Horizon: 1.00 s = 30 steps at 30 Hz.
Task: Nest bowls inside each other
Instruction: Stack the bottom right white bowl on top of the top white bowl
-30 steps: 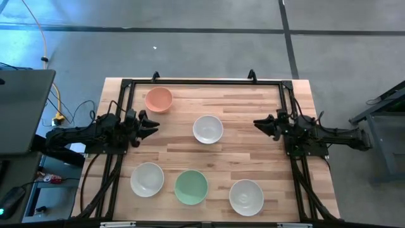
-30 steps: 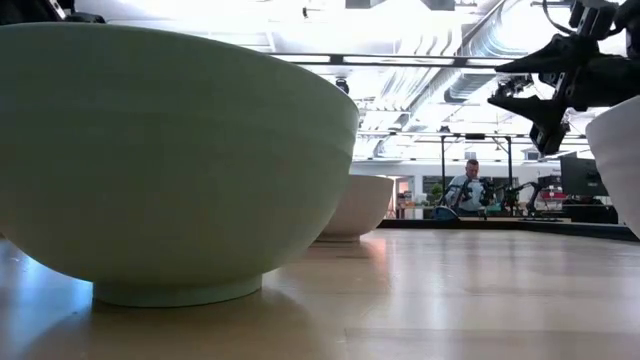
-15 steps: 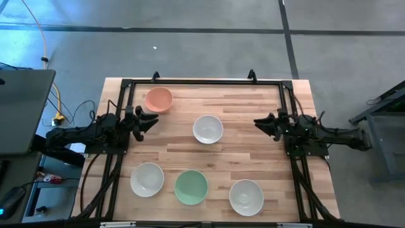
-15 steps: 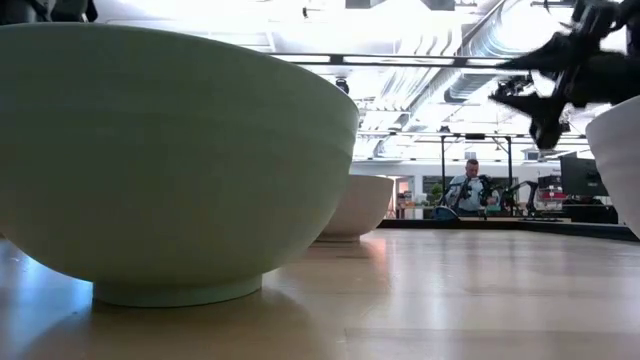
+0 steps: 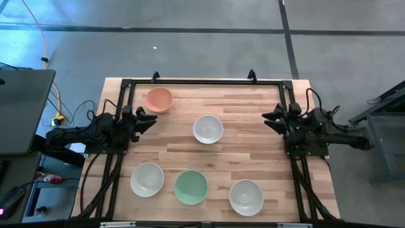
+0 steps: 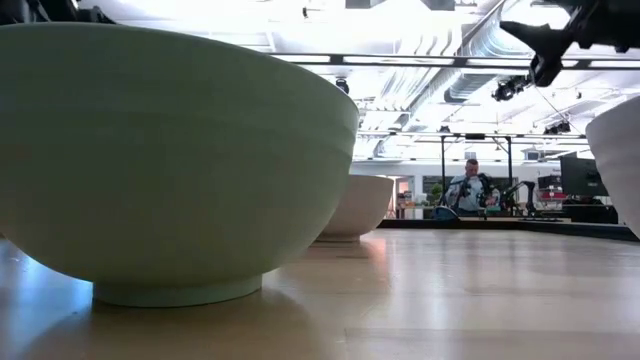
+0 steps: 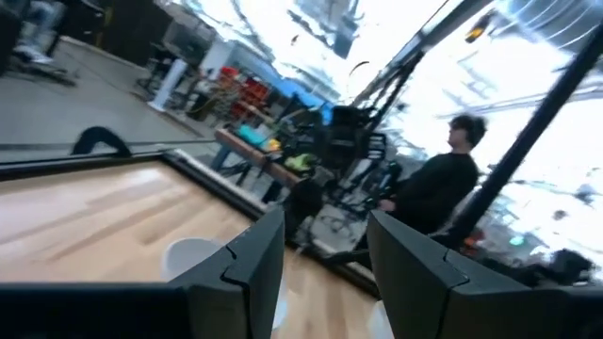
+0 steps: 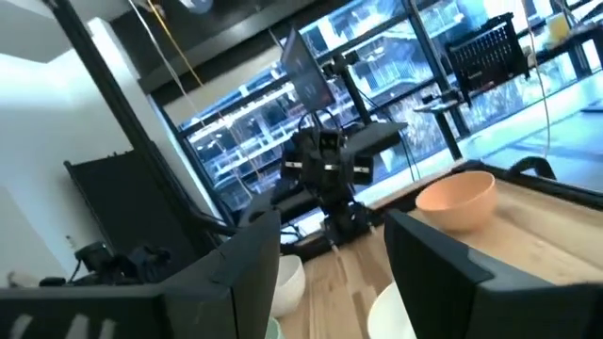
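We see the mint bowl (image 6: 170, 160) swamping the low view, hiding part of the wooden table (image 5: 253, 152). Five smooth round bowls sit apart: salmon bowl (image 5: 158, 99), white bowl (image 5: 207, 128), two pale ones in front. Left gripper (image 5: 147, 118) and right gripper (image 5: 269, 118) hover spread, empty.

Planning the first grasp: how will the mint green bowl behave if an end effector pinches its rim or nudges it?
The mint green bowl looks rigid and smooth, so a rim pinch could slip. In the low view it stands on a narrow foot under a wide body, so a high push may tip it; a low one likely slides it across the table.
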Available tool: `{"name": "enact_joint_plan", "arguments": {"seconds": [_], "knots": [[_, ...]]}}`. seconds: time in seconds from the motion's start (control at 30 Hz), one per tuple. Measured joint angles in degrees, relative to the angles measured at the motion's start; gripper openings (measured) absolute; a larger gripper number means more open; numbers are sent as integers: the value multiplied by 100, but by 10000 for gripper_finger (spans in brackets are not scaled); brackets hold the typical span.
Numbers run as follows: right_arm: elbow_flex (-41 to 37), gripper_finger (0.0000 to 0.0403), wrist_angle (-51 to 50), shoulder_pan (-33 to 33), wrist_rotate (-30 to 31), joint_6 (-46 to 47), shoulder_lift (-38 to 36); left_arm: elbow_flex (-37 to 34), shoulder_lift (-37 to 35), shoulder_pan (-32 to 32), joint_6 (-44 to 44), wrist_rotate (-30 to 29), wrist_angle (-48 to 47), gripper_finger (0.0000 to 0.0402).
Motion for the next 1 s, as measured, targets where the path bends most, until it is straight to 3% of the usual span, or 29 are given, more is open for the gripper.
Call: {"name": "enact_joint_plan", "arguments": {"seconds": [0.23, 0.47, 0.7, 1.0], "knots": [[591, 185, -558, 1, -288, 588, 1279, 0, 2, 0, -459, 244, 492, 145], [1353, 185, -570, -17, -555, -357, 2927, 6, 246, 0, -642, 380, 609, 145], [2550, 185, -559, -138, -561, -1073, 3973, 555, 876, 0, -308, 670, 810, 145], [3486, 185, -2213, -11, -1018, -454, 4895, 927, 1790, 0, -152, 1453, 739, 145]]}}
